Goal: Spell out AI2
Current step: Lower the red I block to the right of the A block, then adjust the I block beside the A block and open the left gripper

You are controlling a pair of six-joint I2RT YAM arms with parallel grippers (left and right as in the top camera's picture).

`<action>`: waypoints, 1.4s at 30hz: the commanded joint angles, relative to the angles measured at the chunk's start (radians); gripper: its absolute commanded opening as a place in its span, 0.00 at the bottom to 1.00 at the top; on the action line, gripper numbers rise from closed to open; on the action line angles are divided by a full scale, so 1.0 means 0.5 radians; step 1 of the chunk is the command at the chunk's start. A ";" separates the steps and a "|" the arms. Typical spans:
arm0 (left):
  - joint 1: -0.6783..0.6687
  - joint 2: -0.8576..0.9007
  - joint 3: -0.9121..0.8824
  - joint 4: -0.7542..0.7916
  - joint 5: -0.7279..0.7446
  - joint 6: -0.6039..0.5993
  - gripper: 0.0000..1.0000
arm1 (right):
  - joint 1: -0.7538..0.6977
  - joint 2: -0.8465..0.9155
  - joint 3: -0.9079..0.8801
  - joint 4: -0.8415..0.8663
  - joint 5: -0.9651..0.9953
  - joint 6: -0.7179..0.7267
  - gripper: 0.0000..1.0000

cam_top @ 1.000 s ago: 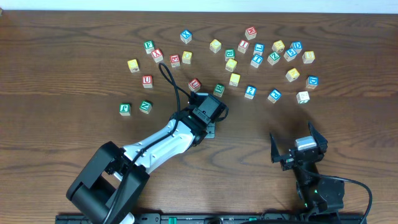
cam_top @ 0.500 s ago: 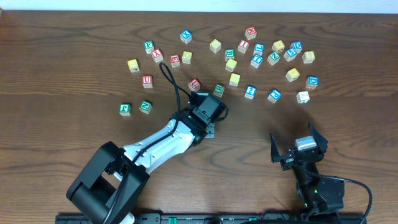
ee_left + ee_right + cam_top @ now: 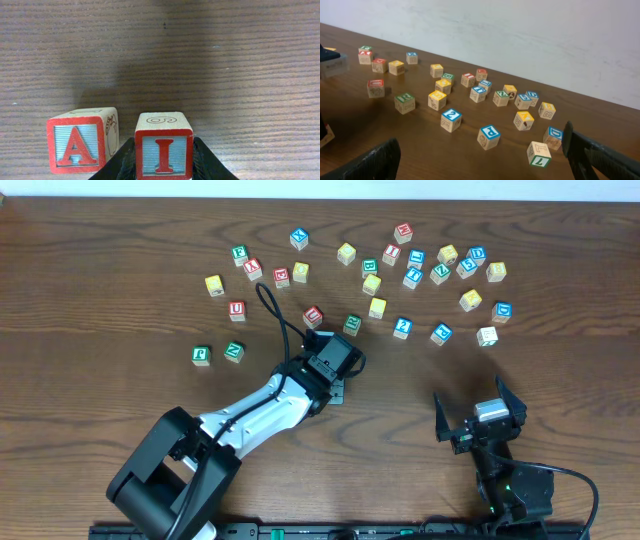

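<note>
In our left gripper [image 3: 164, 159] we held the red wooden I cube [image 3: 164, 150] beside the red wooden A cube [image 3: 76, 146], lower left; the blue wooden 2 cube [image 3: 402, 327] lay unplaced, our right gripper [image 3: 476, 411] wide.

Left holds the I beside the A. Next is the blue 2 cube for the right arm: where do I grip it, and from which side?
Come down from above on the blue 2 cube with the open right gripper, pinching two opposite side faces. It sits flat but looks slightly askew, so rotate the wrist to match. The yellow cube and P cube stand apart, leaving finger room.
</note>
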State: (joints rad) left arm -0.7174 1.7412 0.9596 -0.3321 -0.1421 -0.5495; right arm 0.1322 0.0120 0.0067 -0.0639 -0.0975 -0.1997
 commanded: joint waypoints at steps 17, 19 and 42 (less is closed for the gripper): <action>0.088 0.008 -0.057 0.040 -0.046 0.021 0.08 | -0.021 -0.011 -0.002 -0.008 0.002 0.024 0.99; 0.088 0.008 -0.057 0.040 -0.044 0.021 0.08 | -0.021 -0.011 -0.002 -0.008 0.002 0.024 0.99; 0.088 0.008 -0.056 0.021 0.043 0.036 0.10 | -0.022 -0.011 -0.002 -0.008 0.002 0.024 0.99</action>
State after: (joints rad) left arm -0.6777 1.7412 0.9520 -0.3099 -0.1368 -0.5453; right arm 0.1322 0.0120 0.0067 -0.0639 -0.0975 -0.1997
